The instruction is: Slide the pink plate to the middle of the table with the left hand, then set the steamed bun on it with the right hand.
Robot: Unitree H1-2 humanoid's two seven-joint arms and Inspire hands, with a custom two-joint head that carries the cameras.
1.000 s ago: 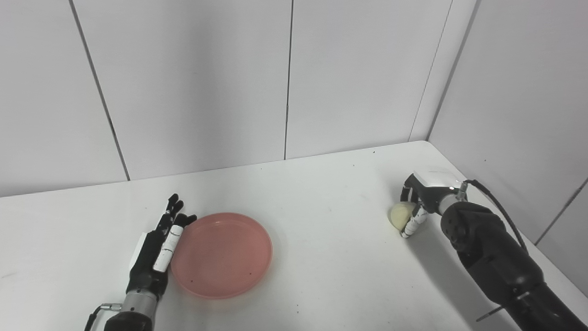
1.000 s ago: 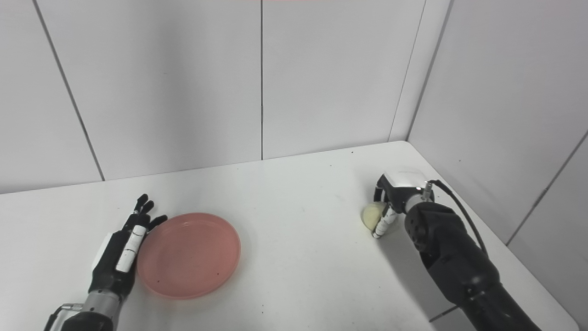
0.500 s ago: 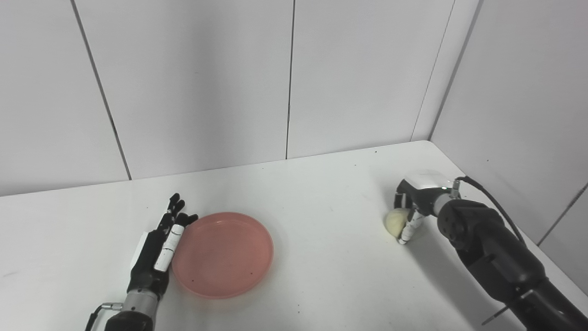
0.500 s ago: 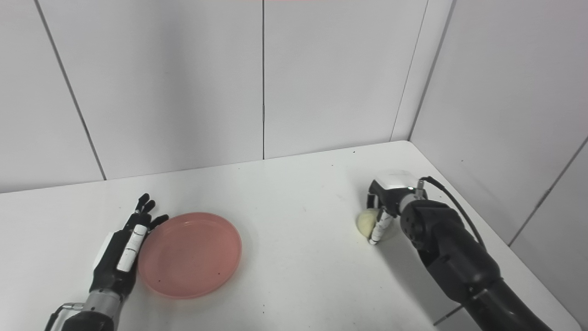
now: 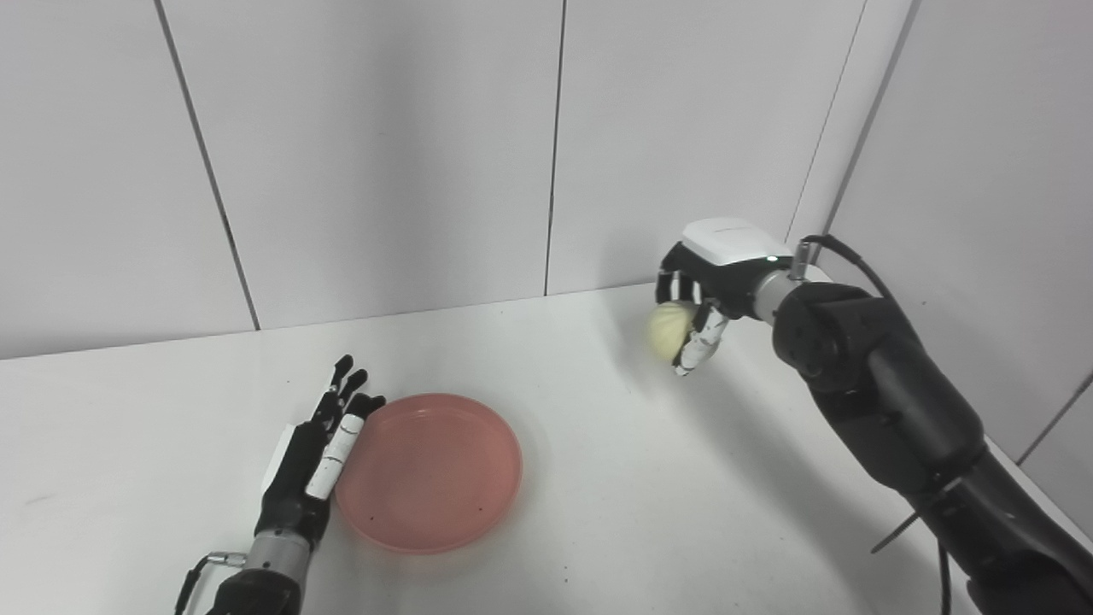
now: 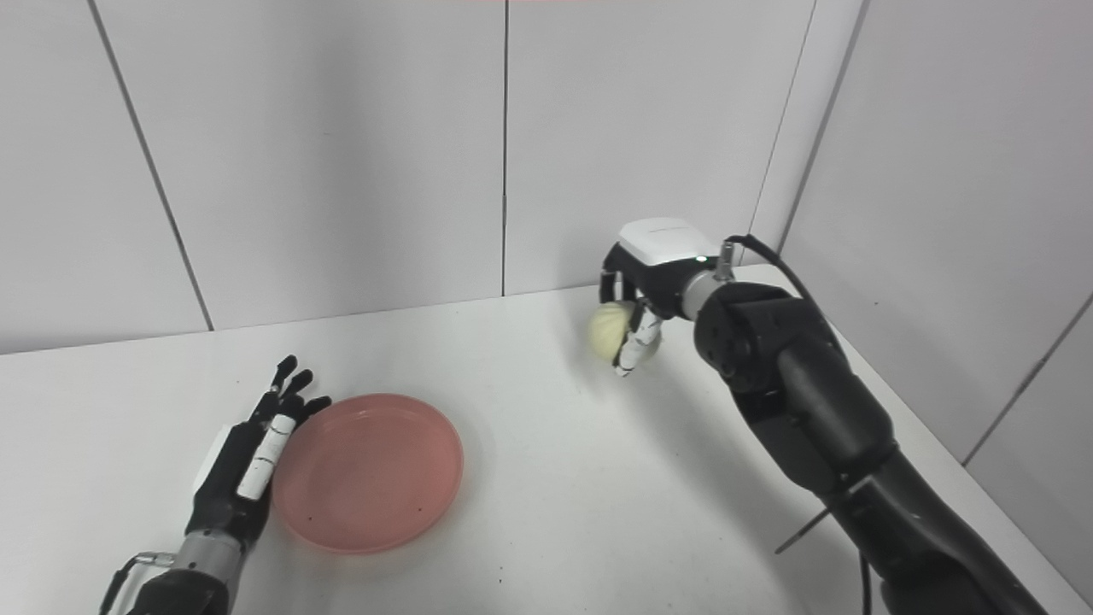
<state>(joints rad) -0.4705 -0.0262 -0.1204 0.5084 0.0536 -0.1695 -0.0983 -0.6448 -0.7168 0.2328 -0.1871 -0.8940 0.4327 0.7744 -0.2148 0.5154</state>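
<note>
The pink plate [image 5: 429, 470] lies flat on the white table [image 5: 615, 512], left of the middle. My left hand [image 5: 314, 461] rests open and edge-on against the plate's left rim, fingers stretched toward the wall. My right hand [image 5: 704, 290] hangs in the air above the table's far right part, shut on the pale steamed bun [image 5: 669, 330], which shows below its palm. In the right eye view the steamed bun [image 6: 608, 331] is well to the right of the pink plate [image 6: 369, 471] and higher than it.
Grey wall panels [image 5: 384, 154] close the back of the table, and another wall [image 5: 982, 213] runs along its right side. My right forearm [image 5: 897, 418] crosses the table's right part, with a cable looping off it.
My right hand has lifted the bun off the table and carried it up and to the left. The left hand and the plate stay put; the camera has shifted slightly.
</note>
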